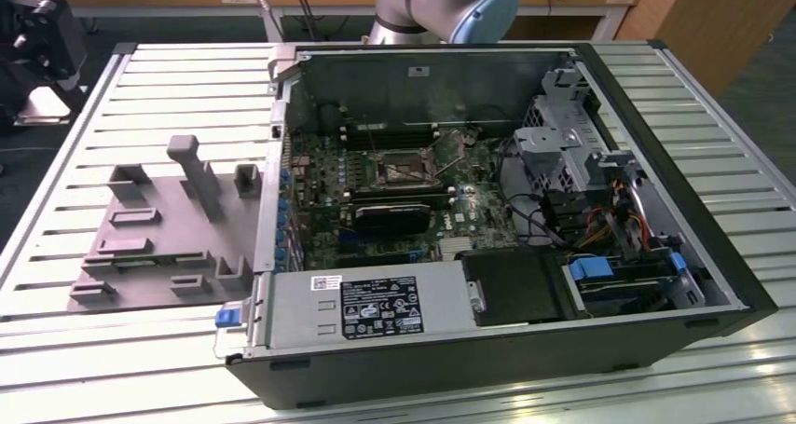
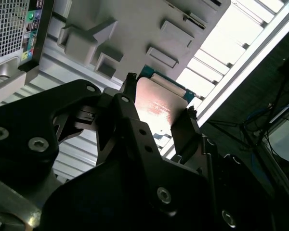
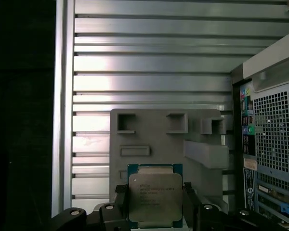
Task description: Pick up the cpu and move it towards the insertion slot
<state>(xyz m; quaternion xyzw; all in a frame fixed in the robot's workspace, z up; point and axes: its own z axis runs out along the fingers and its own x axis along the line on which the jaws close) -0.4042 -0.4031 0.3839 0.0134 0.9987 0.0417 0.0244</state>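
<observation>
In both wrist views the cpu (image 3: 155, 198) (image 2: 156, 107), a flat square chip with a shiny silver top and a green rim, sits between the two black fingers of my gripper (image 3: 155, 190) (image 2: 160, 96). The gripper is shut on it by two opposite edges. It hangs well above the grey plastic fixture plate (image 3: 159, 130) (image 2: 130, 24). The insertion slot (image 1: 401, 168), a square socket with a silver frame and dark centre, lies on the motherboard inside the open computer case (image 1: 696, 163) in the exterior view.
The fixture plate (image 1: 162, 228) with its raised blocks lies on the slatted metal table (image 1: 75, 349), at the exterior view's left of the case. The case's rear panel (image 3: 274, 134) rises beside the fixture. Cables, drive bays and a power supply (image 1: 361, 303) crowd the case around the socket.
</observation>
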